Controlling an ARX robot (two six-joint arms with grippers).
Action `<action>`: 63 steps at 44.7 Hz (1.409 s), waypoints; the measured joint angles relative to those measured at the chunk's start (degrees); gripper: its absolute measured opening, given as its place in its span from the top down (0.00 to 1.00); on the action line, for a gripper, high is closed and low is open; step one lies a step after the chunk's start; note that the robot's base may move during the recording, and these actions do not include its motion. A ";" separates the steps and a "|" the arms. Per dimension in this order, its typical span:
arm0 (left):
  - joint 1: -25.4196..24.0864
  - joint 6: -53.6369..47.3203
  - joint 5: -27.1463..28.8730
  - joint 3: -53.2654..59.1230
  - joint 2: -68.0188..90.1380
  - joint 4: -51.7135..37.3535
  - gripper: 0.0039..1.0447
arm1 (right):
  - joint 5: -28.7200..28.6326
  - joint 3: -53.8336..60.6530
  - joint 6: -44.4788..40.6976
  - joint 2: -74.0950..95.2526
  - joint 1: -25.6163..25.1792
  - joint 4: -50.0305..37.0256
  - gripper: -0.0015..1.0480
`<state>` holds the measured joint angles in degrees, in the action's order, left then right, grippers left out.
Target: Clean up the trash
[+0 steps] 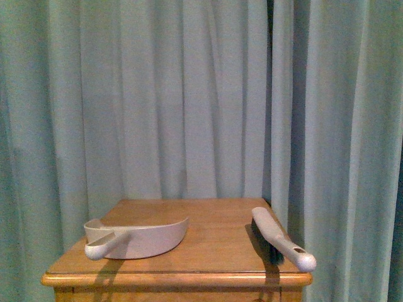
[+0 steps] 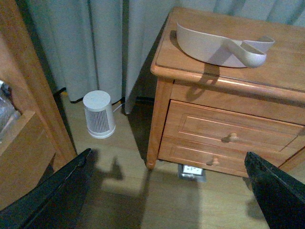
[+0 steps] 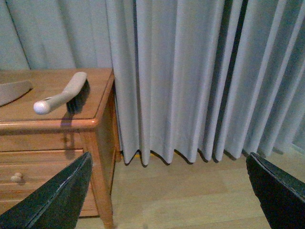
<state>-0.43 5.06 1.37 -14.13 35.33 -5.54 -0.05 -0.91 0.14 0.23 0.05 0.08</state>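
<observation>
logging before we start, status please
Both open, empty: left gripper, right gripper. No trash in view. On nightstand: dustpan, brush, apart.

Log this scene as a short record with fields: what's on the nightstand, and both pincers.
stand: wooden nightstand, two drawers
left on top: beige dustpan, handle toward robot
right on top: brush, handle toward robot
floor: small white ribbed cylinder
backdrop: curtain
trash: none visible
left pincer: open, empty
right pincer: open, empty
</observation>
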 joint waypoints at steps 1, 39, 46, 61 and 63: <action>0.35 -1.18 0.04 -2.34 3.61 -0.20 0.07 | -0.02 0.00 0.00 0.00 0.00 0.00 0.07; 13.46 -0.42 9.14 -83.93 74.12 36.52 0.07 | 0.00 0.00 0.00 0.00 0.00 0.00 0.07; 14.45 0.92 8.72 -86.05 77.24 38.12 0.07 | 0.00 0.00 0.00 0.00 0.00 0.00 0.07; 14.71 1.88 8.79 -85.96 80.89 36.87 0.07 | 0.00 0.00 0.00 0.00 0.00 0.00 0.07; 14.82 1.88 8.76 -85.81 81.37 36.46 0.07 | 0.00 0.00 0.00 0.00 0.00 0.00 0.07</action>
<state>14.39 6.94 10.13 -99.94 116.71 30.92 -0.05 -0.91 0.14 0.23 0.05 0.08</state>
